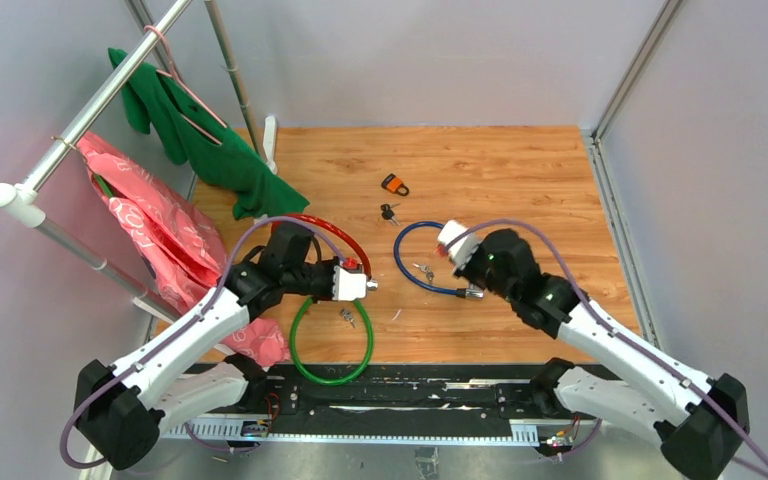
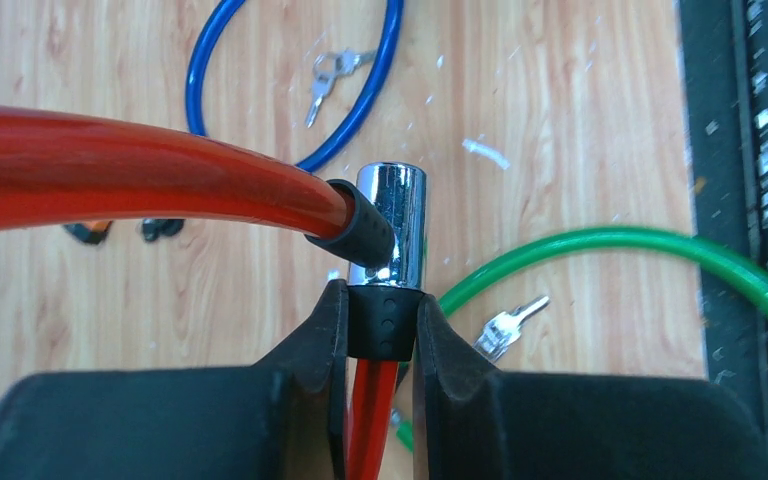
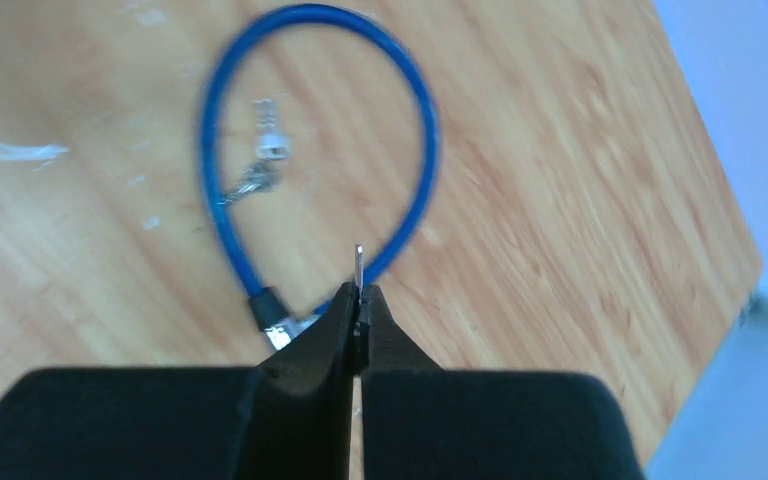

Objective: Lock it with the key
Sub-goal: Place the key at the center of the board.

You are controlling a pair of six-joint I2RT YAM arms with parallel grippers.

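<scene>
Where our left gripper (image 2: 382,300) closes, we see it clenched on the black collar (image 2: 383,328) of the red cable lock (image 2: 110,180). The chrome lock cylinder (image 2: 392,225) stands just past the fingertips, and the red cable arches away to the gripper's left. Ahead of those tips and to their right, the green cable lock (image 2: 660,245) lies on the wooden table (image 2: 580,120), with a silver key (image 2: 505,325) inside its loop.

Our right gripper (image 3: 358,300) is pinched tight on a key (image 3: 359,265), whose thin blade pokes out beyond the tips. Just past them lies the blue cable lock (image 3: 420,130), its loop stretching away from the gripper with a small key bunch (image 3: 265,160) inside it.

Farther out from both grippers, the top view shows black-headed keys (image 1: 389,212) and, beyond them, an orange padlock (image 1: 394,184).
</scene>
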